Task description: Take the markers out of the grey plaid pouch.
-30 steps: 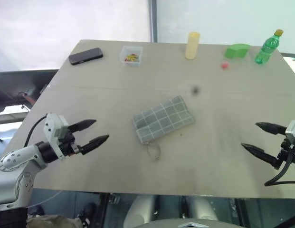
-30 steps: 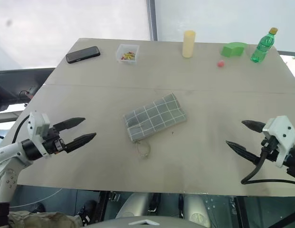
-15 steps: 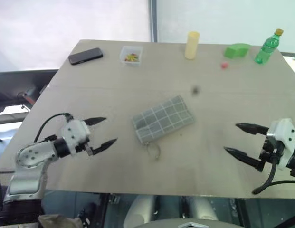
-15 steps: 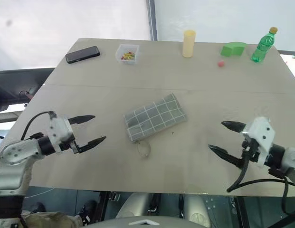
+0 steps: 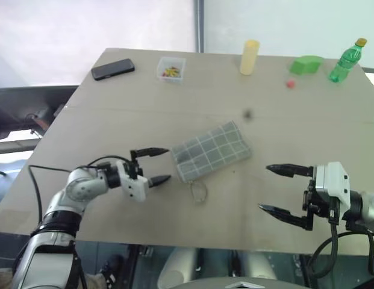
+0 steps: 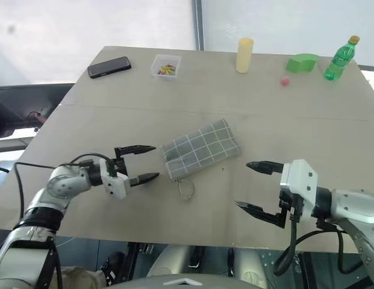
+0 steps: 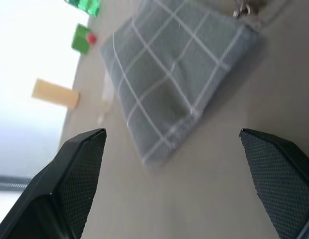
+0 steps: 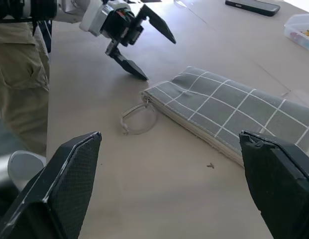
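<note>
The grey plaid pouch (image 5: 211,150) lies flat and askew in the middle of the table, zipper side toward me, with a thin pull ring (image 5: 199,191) off its near left corner. No markers show; the pouch hides whatever is inside. My left gripper (image 5: 168,164) is open just left of the pouch's near end, its fingertips a short gap from the fabric. My right gripper (image 5: 264,188) is open to the pouch's right, nearer the front edge and well apart from it. The right wrist view shows the pouch (image 8: 239,114), the ring (image 8: 137,117) and the left gripper (image 8: 159,59) beyond them.
Along the table's far edge stand a black phone (image 5: 112,68), a small clear box (image 5: 171,68) of coloured bits, a yellow cylinder (image 5: 250,57), a green block (image 5: 305,64), a small red ball (image 5: 289,83) and a green bottle (image 5: 345,60).
My left gripper has moved right to the pouch's near end and rolled over. My right gripper has moved left toward the pouch. Both stay open; the pouch has not moved.
</note>
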You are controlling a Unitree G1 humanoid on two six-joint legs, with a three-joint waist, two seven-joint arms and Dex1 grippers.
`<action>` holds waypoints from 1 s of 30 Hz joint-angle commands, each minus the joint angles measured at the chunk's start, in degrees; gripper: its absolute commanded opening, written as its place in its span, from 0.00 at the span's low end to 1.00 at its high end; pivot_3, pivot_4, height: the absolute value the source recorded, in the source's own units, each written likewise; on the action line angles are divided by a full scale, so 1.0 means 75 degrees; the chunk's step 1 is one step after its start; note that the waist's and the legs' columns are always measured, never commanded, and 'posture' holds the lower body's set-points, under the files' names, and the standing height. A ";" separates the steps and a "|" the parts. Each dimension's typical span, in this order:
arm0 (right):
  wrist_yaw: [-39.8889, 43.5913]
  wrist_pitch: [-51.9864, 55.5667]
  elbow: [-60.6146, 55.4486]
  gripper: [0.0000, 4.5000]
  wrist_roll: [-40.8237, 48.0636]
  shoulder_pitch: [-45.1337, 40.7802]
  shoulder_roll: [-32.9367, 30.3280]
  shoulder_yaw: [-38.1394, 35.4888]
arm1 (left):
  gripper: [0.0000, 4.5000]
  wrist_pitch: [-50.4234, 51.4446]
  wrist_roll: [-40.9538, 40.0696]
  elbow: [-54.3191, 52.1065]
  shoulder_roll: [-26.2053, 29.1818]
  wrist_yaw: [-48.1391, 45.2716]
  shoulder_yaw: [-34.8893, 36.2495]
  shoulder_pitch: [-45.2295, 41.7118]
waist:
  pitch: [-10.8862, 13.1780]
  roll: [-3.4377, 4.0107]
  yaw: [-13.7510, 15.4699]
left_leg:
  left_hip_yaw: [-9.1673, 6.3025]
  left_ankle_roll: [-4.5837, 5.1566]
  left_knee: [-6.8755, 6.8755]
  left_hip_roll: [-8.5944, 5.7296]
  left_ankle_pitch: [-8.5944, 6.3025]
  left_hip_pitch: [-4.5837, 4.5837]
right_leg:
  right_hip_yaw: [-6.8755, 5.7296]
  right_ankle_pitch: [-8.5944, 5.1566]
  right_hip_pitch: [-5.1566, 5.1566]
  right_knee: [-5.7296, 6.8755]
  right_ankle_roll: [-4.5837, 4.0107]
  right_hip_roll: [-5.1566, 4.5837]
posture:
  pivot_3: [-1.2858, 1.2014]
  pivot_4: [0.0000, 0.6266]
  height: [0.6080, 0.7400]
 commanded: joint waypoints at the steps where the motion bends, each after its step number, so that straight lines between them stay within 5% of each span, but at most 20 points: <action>1: -0.0066 -0.0236 -0.0404 1.00 0.0023 0.0248 0.0098 -0.0138 | 0.99 -0.0230 0.1099 0.0260 -0.0162 0.0865 -0.0334 -0.0166 | -0.0004 0.0003 0.0002 | 0.0001 0.0000 0.0002 0.0000 0.0000 0.0001 | 0.0000 0.0002 0.0000 0.0003 0.0003 0.0000 | 0.52 0.24 1.00; 7: -0.0291 -0.0331 -0.0574 1.00 -0.0094 0.0590 0.0194 -0.0169 | 0.99 -0.0025 0.2515 0.0301 -0.0359 0.2374 -0.0827 -0.0590 | -0.0014 0.0009 0.0011 | 0.0008 -0.0022 0.0029 0.0003 -0.0011 0.0017 | -0.0001 0.0017 0.0021 0.0021 0.0029 -0.0004 | 0.52 0.24 1.00; 16: -0.0667 -0.0358 -0.0773 1.00 -0.0358 0.0833 0.0274 -0.0026 | 0.14 0.0137 0.3294 0.0733 -0.0674 0.3663 -0.1943 -0.1345 | -0.0048 0.0047 0.0038 | 0.0032 -0.0019 0.0090 0.0002 -0.0022 0.0012 | -0.0012 0.0042 0.0045 0.0019 0.0071 -0.0030 | 0.52 0.24 1.00; 17: -0.0818 -0.0299 -0.0818 1.00 -0.0450 0.0872 0.0302 -0.0023 | 0.02 0.0219 0.3016 0.0707 -0.0741 0.3583 -0.1973 -0.1354 | -0.0062 0.0064 0.0056 | 0.0033 -0.0018 0.0093 0.0002 -0.0023 0.0013 | -0.0012 0.0043 0.0046 0.0019 0.0073 -0.0031 | 0.52 0.24 1.00; 20: -0.1507 0.0188 -0.1091 1.00 -0.0961 0.0887 0.0199 0.0057 | 0.00 0.1079 0.0902 0.0128 -0.1095 0.2548 -0.2101 -0.1148 | -0.0077 0.0088 0.0081 | 0.0044 -0.0018 0.0101 0.0006 -0.0023 0.0013 | -0.0016 0.0045 0.0052 0.0023 0.0076 -0.0039 | 0.52 0.24 1.00; 24: -0.2747 0.1558 -0.1575 1.00 -0.0378 0.0135 0.0321 -0.0009 | 0.00 0.5032 -0.4084 -0.2683 -0.1584 -0.0186 -0.2204 -0.0463 | -0.0053 0.0056 -0.0037 | 0.0062 -0.0001 0.0128 0.0013 -0.0032 -0.0007 | -0.0047 0.0046 0.0041 0.0022 0.0072 -0.0068 | 0.52 0.24 1.00; 30: -0.3570 0.2775 -0.1485 1.00 0.0979 -0.1580 0.0175 -0.0286 | 0.00 0.8549 -0.6741 -0.4556 -0.1670 -0.1484 -0.1699 -0.0044 | -0.0028 0.0020 -0.0267 | 0.0059 0.0037 0.0122 0.0024 -0.0016 -0.0004 | -0.0071 0.0047 0.0039 0.0019 0.0073 -0.0064 | 0.52 0.24 1.00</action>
